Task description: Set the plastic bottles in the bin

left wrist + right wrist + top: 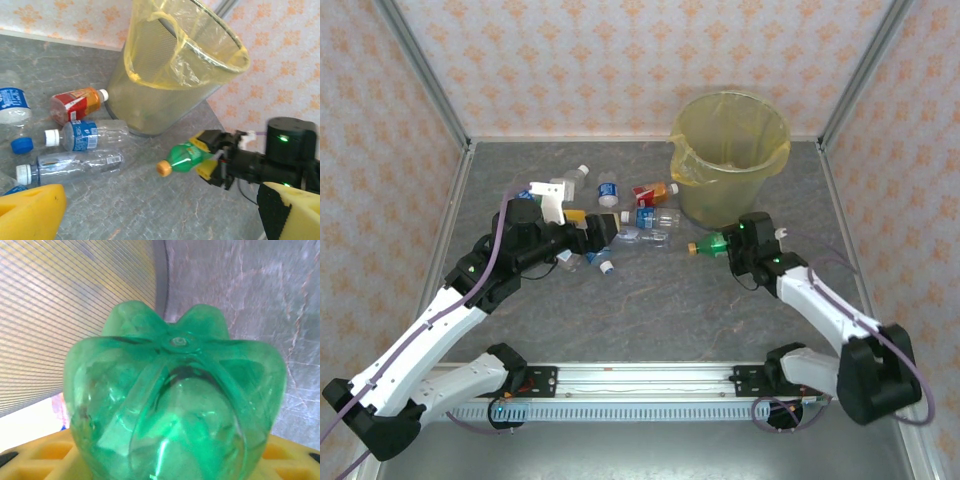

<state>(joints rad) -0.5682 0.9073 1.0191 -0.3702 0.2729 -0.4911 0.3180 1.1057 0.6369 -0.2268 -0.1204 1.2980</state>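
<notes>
Toward the desk's left-centre, I am holding my left claw [594, 226] wide open at the scattered plastic bottles [638, 213]. Right of them, my right claw [724, 243] is gripping a green bottle [184, 157], cap pointing left, just in front of the bin [722, 196] near the far edge.

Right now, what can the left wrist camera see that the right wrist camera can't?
Left wrist view: the red-orange bottle, a clear blue-labelled bottle, the bin with its yellow rim, and the right gripper clamped on the sides of the green bottle, whose orange cap points left. Right wrist view: the green bottle's star-shaped bottom, very close up. Shared: the green bottle, the bin's wall and the grey table.
</notes>
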